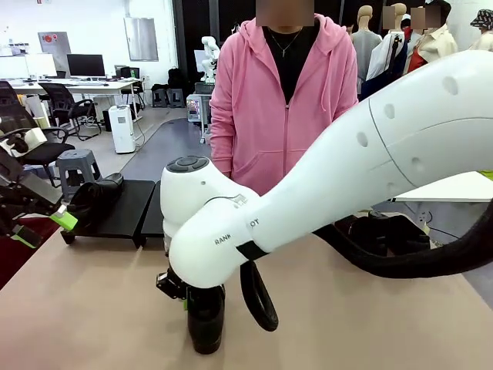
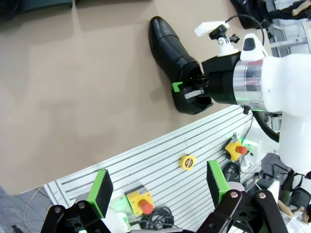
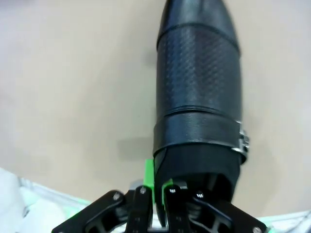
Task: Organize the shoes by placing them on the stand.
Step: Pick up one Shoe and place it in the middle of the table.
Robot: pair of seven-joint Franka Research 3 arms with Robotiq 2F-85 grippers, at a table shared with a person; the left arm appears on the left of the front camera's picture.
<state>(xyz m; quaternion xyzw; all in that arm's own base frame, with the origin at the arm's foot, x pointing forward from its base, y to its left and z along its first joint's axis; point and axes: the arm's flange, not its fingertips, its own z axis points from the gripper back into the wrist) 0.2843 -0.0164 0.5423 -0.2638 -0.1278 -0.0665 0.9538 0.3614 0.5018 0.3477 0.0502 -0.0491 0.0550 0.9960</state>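
Observation:
A black glossy shoe lies on the tan table near its front edge. My right gripper is shut on the rim of its heel opening. In the right wrist view the green pads pinch that rim, and the shoe points away. The left wrist view shows the same shoe and the right gripper from above. My left gripper hangs open at the table's left edge, its pads wide apart and holding nothing. The black stand sits at the back left with one shoe on it. More shoes lie at the back right.
A person in a pink hoodie stands at the far side. My right arm spans the table's middle. Below the front edge runs a slotted metal frame with red stop buttons and a yellow tape measure.

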